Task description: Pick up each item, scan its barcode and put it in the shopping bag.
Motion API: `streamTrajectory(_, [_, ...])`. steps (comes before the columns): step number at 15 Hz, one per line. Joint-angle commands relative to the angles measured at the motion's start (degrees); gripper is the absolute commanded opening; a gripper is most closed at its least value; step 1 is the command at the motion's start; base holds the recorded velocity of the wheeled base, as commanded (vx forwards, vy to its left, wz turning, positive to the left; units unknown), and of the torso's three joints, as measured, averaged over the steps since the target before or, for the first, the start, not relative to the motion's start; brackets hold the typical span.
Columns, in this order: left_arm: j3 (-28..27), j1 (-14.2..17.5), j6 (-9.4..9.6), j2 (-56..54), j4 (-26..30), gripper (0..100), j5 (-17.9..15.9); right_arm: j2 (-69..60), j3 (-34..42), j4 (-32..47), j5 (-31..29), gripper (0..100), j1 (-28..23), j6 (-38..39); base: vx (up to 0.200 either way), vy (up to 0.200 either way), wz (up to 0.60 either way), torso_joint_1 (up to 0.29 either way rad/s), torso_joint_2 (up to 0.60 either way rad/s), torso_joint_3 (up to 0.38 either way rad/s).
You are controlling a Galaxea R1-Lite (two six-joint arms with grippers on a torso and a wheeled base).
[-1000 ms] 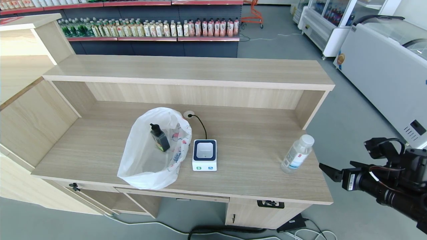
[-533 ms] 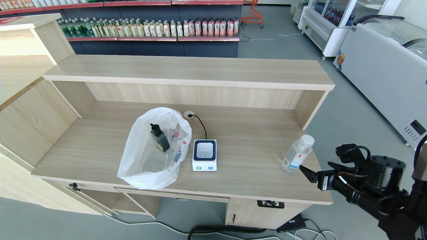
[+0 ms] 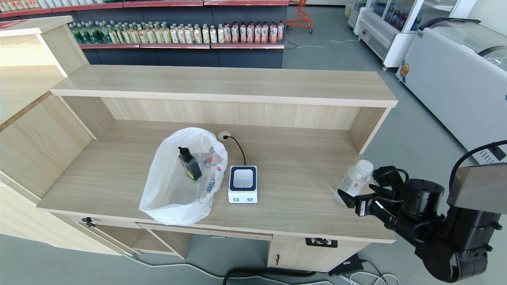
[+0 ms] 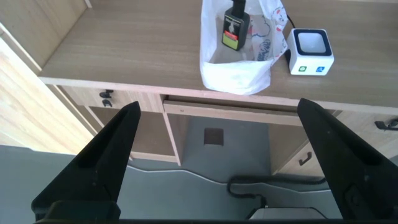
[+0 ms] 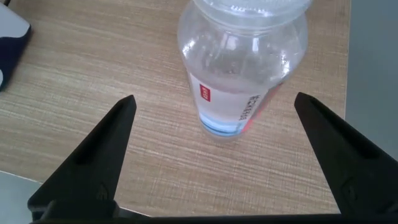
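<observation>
One bottle [image 3: 353, 183] (upright) near counter [image 3: 293, 174] edge.

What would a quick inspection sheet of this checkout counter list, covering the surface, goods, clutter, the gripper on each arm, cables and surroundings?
Surface: wooden counter with a raised back shelf.
Job's things: white shopping bag open, dark bottle inside; scanner beside the bag; clear bottle standing near the counter's right end.
Clutter: nothing seen.
Grippers: right gripper open, facing the clear bottle, not closed on it; left gripper open, in front of the counter over the floor.
Cables: scanner cable runs into a hole in the counter; floor cables lie under the counter.
Surroundings: drink shelves behind, chest freezers to the right.
</observation>
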Motion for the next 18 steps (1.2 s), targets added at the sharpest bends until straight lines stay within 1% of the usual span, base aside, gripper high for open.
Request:
streamTrajectory(1, [0.0, 0.0, 0.00, 0.0, 0.0, 100, 0.0, 2.1, -2.1, -0.1, 0.0, 100, 0.7, 0.0, 0.000, 0.000, 0.00, 0.000, 0.00, 0.000])
streamTrajectory(4, [0.0, 0.0, 0.00, 0.0, 0.0, 100, 0.0, 3.9, -4.5, -0.1, -0.1, 100, 1.4, -0.1, 0.000, 0.000, 0.00, 0.000, 0.00, 0.000])
streamTrajectory(7, [0.0, 0.0, 0.00, 0.0, 0.0, 100, 0.0, 5.9, -8.5, -0.1, -1.7, 100, 1.9, -0.6, 0.000, 0.000, 0.00, 0.000, 0.00, 0.000])
streamTrajectory(12, [0.0, 0.0, 0.00, 0.0, 0.0, 100, 0.0, 7.2, -12.6, 0.5, -1.5, 100, 2.1, -0.6, 0.000, 0.000, 0.00, 0.000, 0.00, 0.000])
streamTrajectory(18, [0.0, 0.0, 0.00, 0.0, 0.0, 100, 0.0, 8.6, -13.2, 0.7, -1.1, 100, 2.8, -0.6, 0.000, 0.000, 0.00, 0.000, 0.00, 0.000])
